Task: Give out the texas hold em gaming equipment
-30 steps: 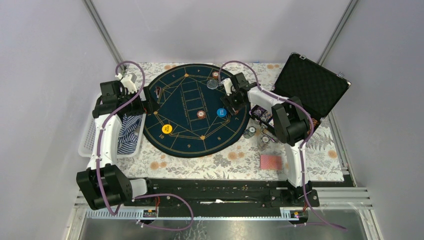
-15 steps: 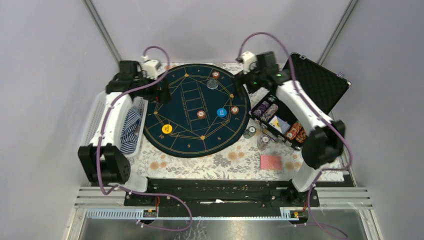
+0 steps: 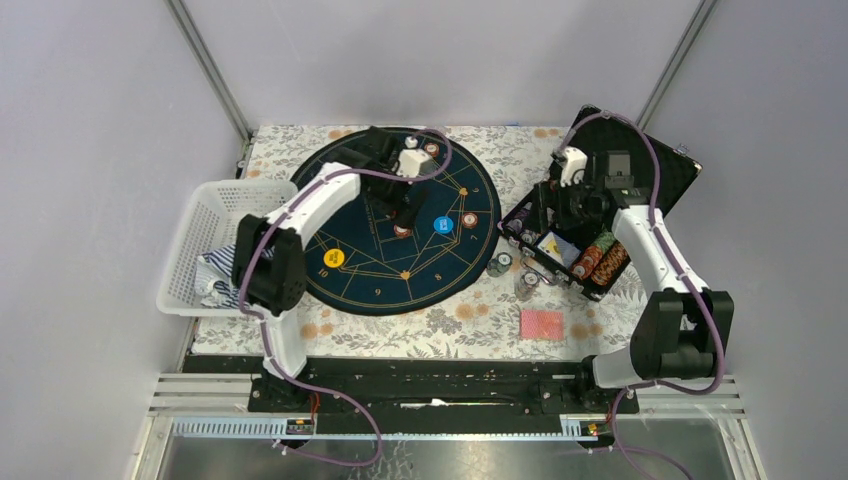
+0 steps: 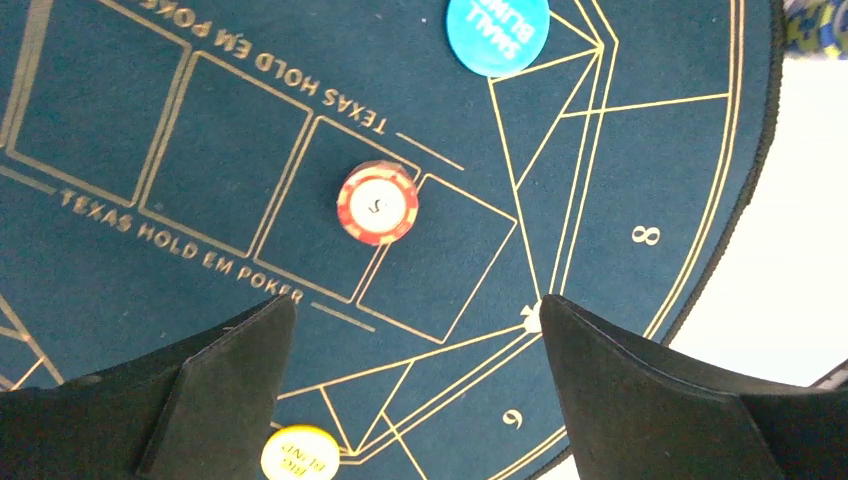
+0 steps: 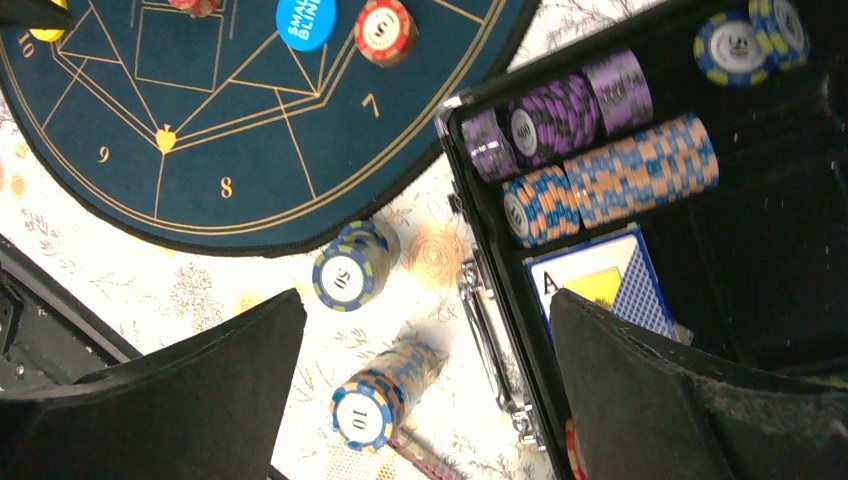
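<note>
We see the round dark-blue mat with gold lines (image 3: 440,265) in the middle of the flowered tablecloth (image 3: 440,325). Its left edge comes close to the white plastic basket (image 3: 195,205), and its right edge is near the open black hard case (image 3: 670,180). In the narrow strip of cloth between mat and case stand two striped chip stacks, one marked 50 (image 5: 350,270) and one marked 10 (image 5: 388,398). The cloth in front of the mat is more open; there lies only the small pack of red-backed cards (image 3: 542,324), well apart from the mat. The left gripper (image 4: 415,305) hangs above the mat with its two fingers far apart; it holds nothing and touches nothing. A red striped chip (image 4: 377,202) lies flat on the mat just ahead of it, with the blue round button (image 4: 497,30) and the yellow round button (image 4: 299,452) further off. The right gripper (image 5: 428,295) is above the near corner of the case, also spread wide and empty. Rows of purple chips (image 5: 560,110) and orange-blue chips (image 5: 610,170) lie inside the case.
</note>
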